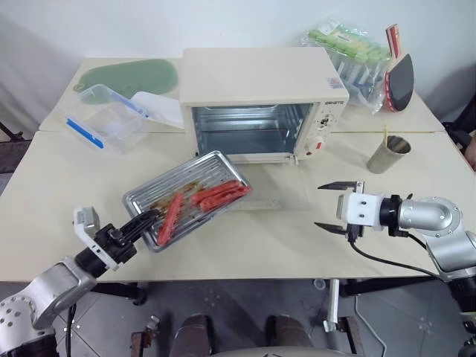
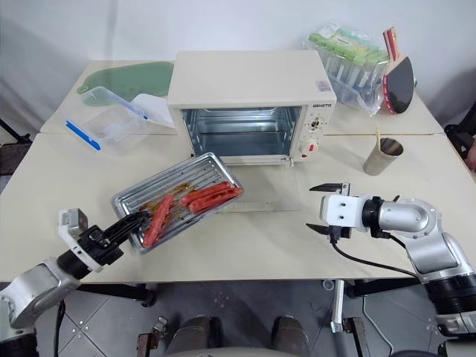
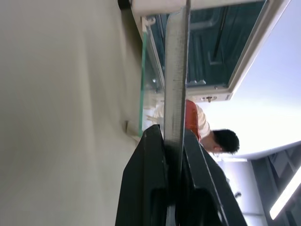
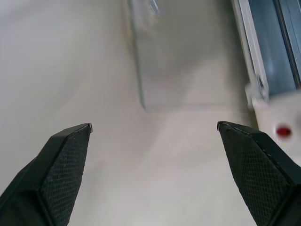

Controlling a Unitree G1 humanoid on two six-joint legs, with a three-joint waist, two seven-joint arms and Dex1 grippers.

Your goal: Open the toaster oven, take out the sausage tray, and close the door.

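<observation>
1. Holding the tray (image 1: 190, 195) by its near-left corner, my left gripper (image 1: 143, 220) has its fingers pinched tight on the rim; the left wrist view shows the metal edge clamped between them.
2. The tray is out of the oven (image 1: 260, 104), tilted, in front of it and a little to its left, above the table (image 1: 44, 201). I cannot tell whether its far end touches the tabletop. Several sausages (image 1: 212, 197) lie across its ribs.
3. The door (image 1: 271, 192) is folded all the way down, its glass lying flat on the table before the empty cavity. Part of the tray hangs over the door's left edge.
4. My right gripper (image 1: 334, 207) hovers over bare table to the right of the door, fingers spread wide, holding nothing.
5. As I judge it: opening is done and the tray is out, though not yet set down. Closing is left.
6. Next I would park the tray on free table to the left, clear of the door's swing, then bring the right gripper under the door's front edge and lift it shut.
7. The risk I see is the tilt: sausages could roll toward the low corner.
</observation>
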